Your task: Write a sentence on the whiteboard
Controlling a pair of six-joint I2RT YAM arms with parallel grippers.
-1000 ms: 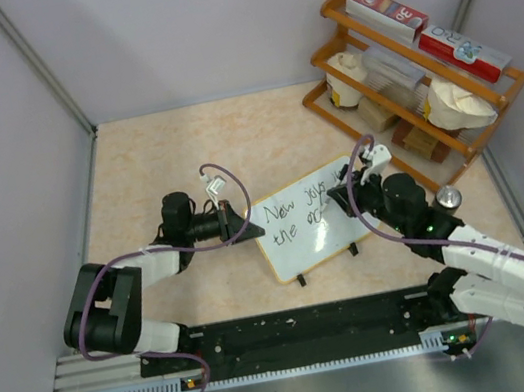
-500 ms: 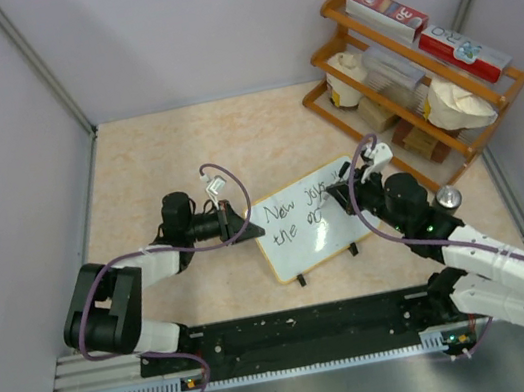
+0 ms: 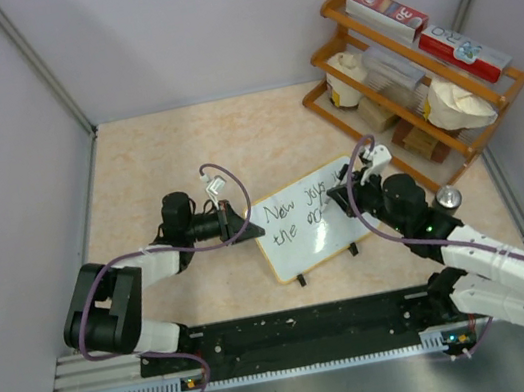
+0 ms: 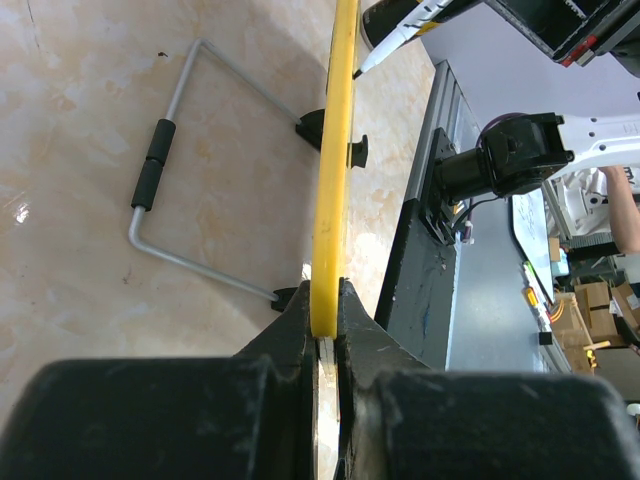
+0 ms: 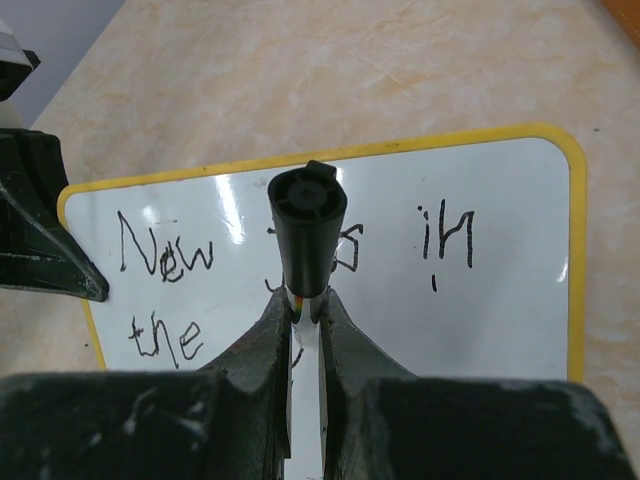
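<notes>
1. The small rectangular glossy white board with a yellow frame and rounded corners (image 3: 295, 241) sits on the beige marbled table (image 3: 163, 152). It is between the two arms and angled across the near middle of the top view.
2. We read handwriting on its face (image 5: 500, 300). The upper line says "New", a word half hidden that looks like "joys", then "in". The lower line starts with "the", and what follows is the first letters of a word, like "oc" or "or".
3. From this we judge the sentence partly written: one line is down and a second has begun, with the lower right of the board bare. The rest of the second line is left to write, and we cannot tell what the full wording is meant to be.
4. The black marker with a round end cap (image 5: 308, 225) points down at the board near the middle of the writing. We cannot see whether its tip touches the surface.
5. The right gripper (image 5: 305, 300) is clenched on that marker, with its fingers pressed against the barrel on both sides.
6. The left gripper (image 4: 322, 300) is clamped on the board's yellow rim (image 4: 335, 150) at its left end, steadying it.
7. Behind the board, a grey wire stand with a black sleeve (image 4: 150, 180) reaches out over the table.
8. Well apart, at the far right, stands an orange wooden rack holding boxes (image 3: 414, 78).
</notes>
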